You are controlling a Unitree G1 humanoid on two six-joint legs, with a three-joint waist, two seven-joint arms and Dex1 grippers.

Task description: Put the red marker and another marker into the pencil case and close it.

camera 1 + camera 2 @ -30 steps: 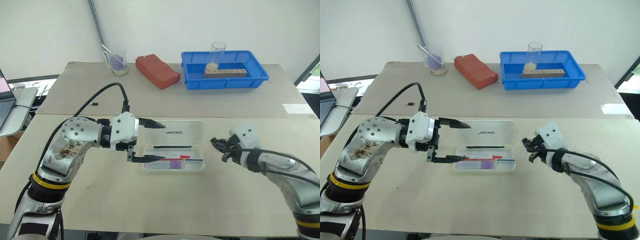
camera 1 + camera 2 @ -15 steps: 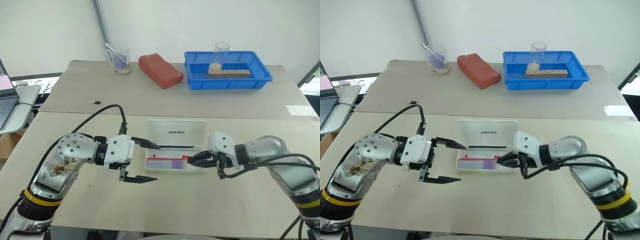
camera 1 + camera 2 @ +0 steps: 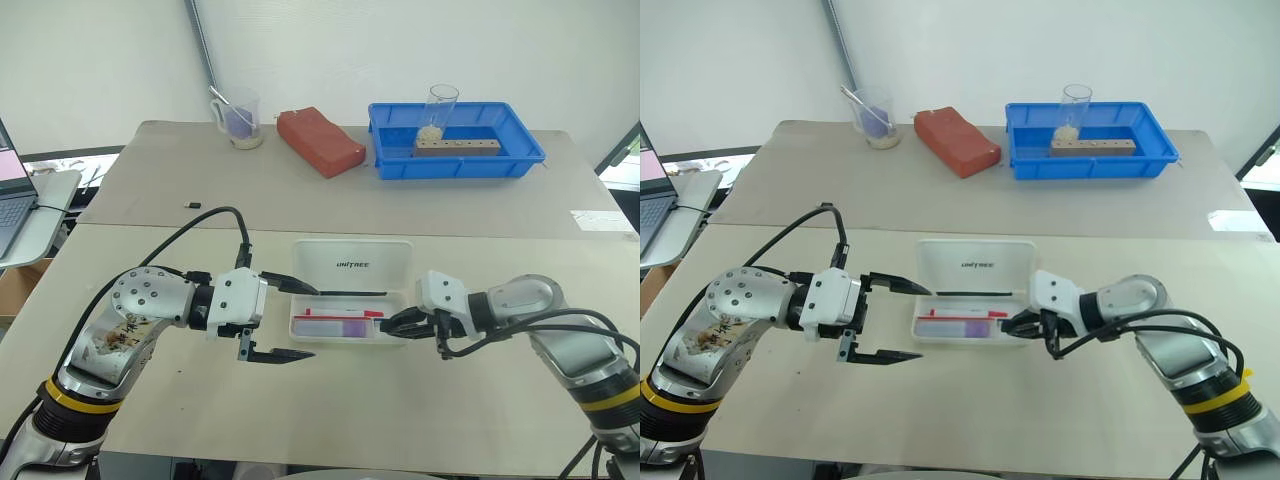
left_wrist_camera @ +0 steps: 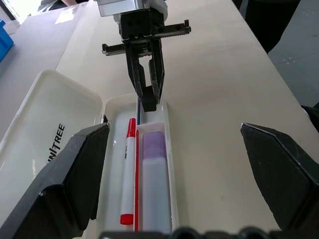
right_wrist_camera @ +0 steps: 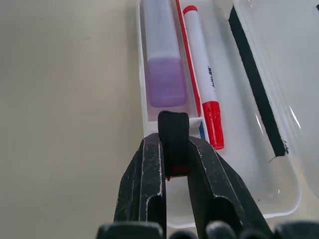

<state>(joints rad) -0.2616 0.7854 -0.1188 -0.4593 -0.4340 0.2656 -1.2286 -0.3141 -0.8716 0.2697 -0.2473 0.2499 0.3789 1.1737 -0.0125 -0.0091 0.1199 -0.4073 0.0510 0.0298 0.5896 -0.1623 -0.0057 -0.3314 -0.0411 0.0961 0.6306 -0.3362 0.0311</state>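
Both markers are lying inside the open white translucent plastic pencil case near the bench's middle: the white-barrelled red-capped marker beside the chunky lavender highlighter. The right gripper, fingers nearly clenched and grasping a small black object, is poised at the case's end; the left gripper is hanging released. Closing the lid appears to be next.

Head stereo overhead; wrist cameras facing across pencil case.

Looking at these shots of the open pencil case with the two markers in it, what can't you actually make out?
- Whether the right claw touches the pencil case rim: right wrist view, its fingertips cover that spot.
- The thin blue and red sticks between the red marker and the purple highlighter: mostly hidden by those two, both wrist views.
- Small print on the red marker: too small to read.
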